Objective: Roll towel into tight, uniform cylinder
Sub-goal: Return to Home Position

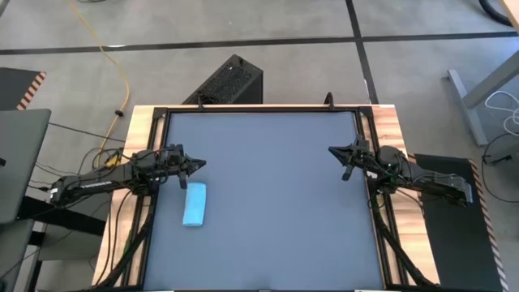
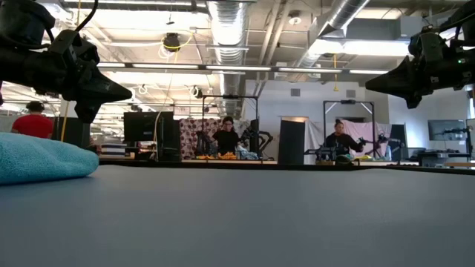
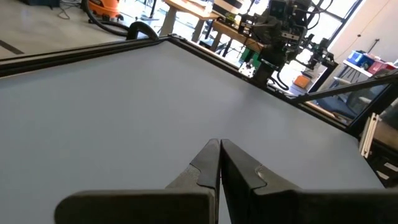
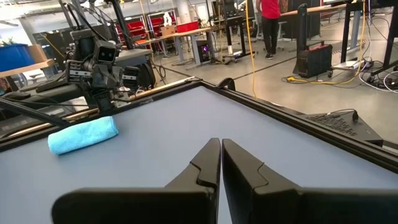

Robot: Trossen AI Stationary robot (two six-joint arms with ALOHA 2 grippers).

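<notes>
A: Towel, where?

B: The towel (image 1: 195, 204) is rolled up. It lies as a stubby cylinder (image 4: 84, 134) on the table (image 1: 276, 227), on the left side close to that edge. Nothing touches it.

A: Grippers?

B: The left gripper (image 1: 199, 166) hovers just beside the roll's far end, off the cloth. Its fingers (image 3: 208, 165) are pressed together on nothing. The right gripper (image 1: 334, 151) is well apart, over by the table's right edge. Its fingers (image 4: 208, 163) are closed and empty too.

A: Why that layout?

B: My read is that the rolling is done and the roll is parked to the left, out of the middle. Both arms sit in a mirrored pose on their own sides, raised above the tabletop in the low view, which fits heading home. Closed tips make sense because there is nothing to carry and no open finger to snag cloth.

A: Roll quality?

B: From above the width looks even end to end. The right wrist view shows a rounded tube. The low view only catches a hump at the frame edge, so it's probably tight, but I can't confirm that.

A: Risks?

B: Soft cloth may relax and loosen by itself. The left gripper is near the roll, so a low swing could nudge it.
</notes>
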